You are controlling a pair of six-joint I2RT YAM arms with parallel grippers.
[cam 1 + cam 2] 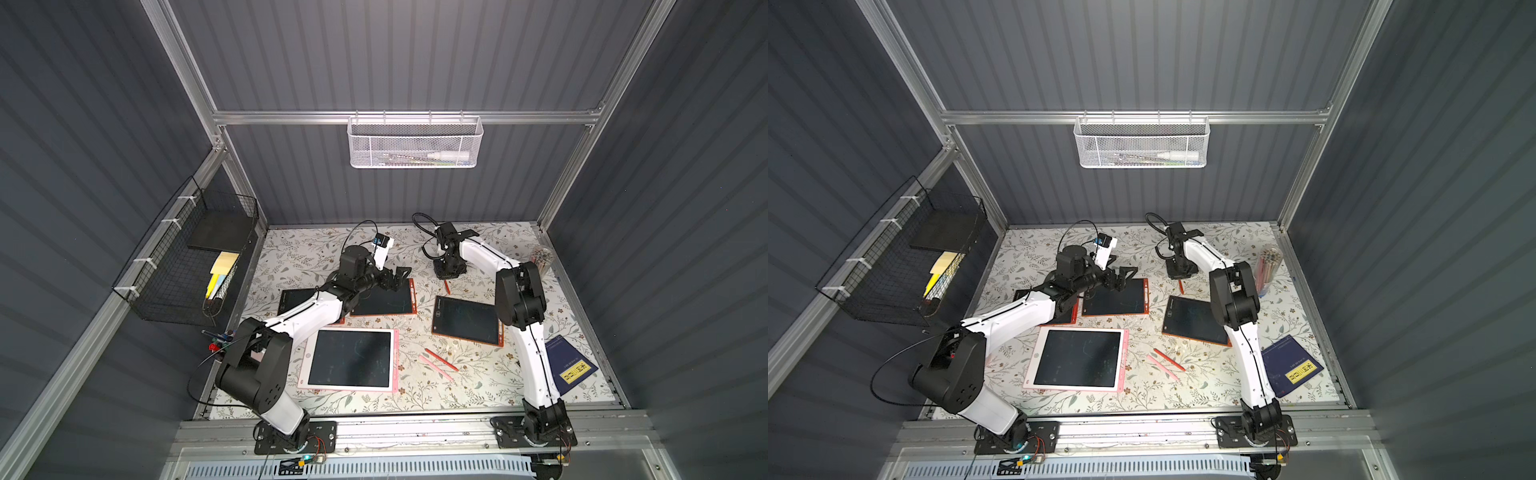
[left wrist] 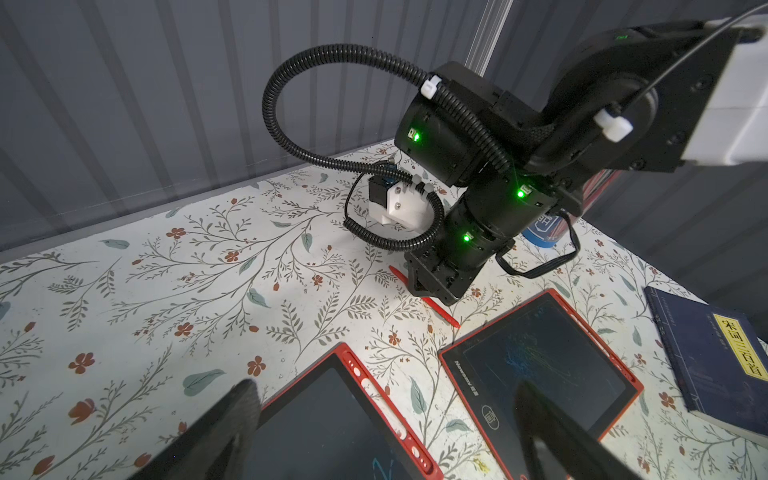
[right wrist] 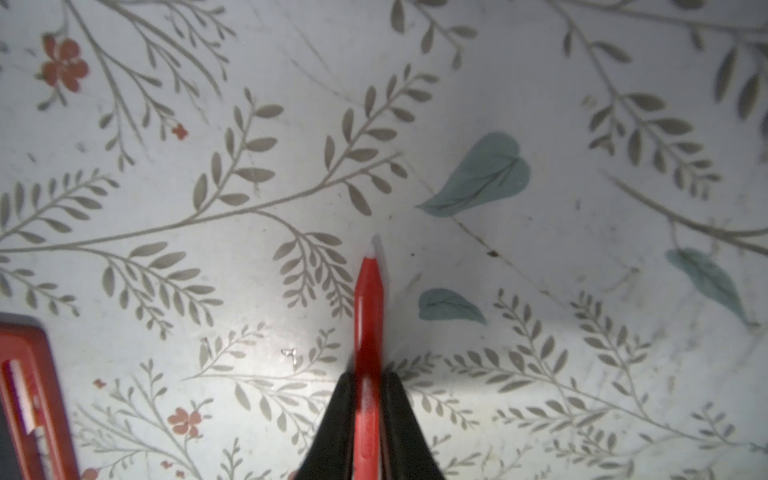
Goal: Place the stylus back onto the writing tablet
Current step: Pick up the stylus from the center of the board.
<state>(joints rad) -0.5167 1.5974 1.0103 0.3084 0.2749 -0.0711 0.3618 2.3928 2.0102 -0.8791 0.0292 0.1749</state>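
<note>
My right gripper (image 3: 368, 376) is shut on a red stylus (image 3: 368, 307) with a white tip, low over the floral table at the far middle. The same stylus (image 1: 446, 286) pokes out below the right gripper (image 1: 445, 275) in both top views. It also shows in the left wrist view as the stylus (image 2: 442, 311). A red-framed writing tablet (image 1: 382, 301) lies to the left of it, with an empty slot along its right rim (image 2: 386, 411). My left gripper (image 2: 386, 399) hangs open above that tablet's far edge. A second red-framed tablet (image 1: 467, 320) lies nearer, under my right arm.
A pink tablet (image 1: 351, 359) lies front centre, and another dark tablet (image 1: 291, 300) is partly under my left arm. Loose red stylus (image 1: 441, 360) and pink stylus (image 1: 435, 368) lie front right. A blue book (image 1: 571, 365) and a pencil cup (image 1: 542, 257) stand at the right.
</note>
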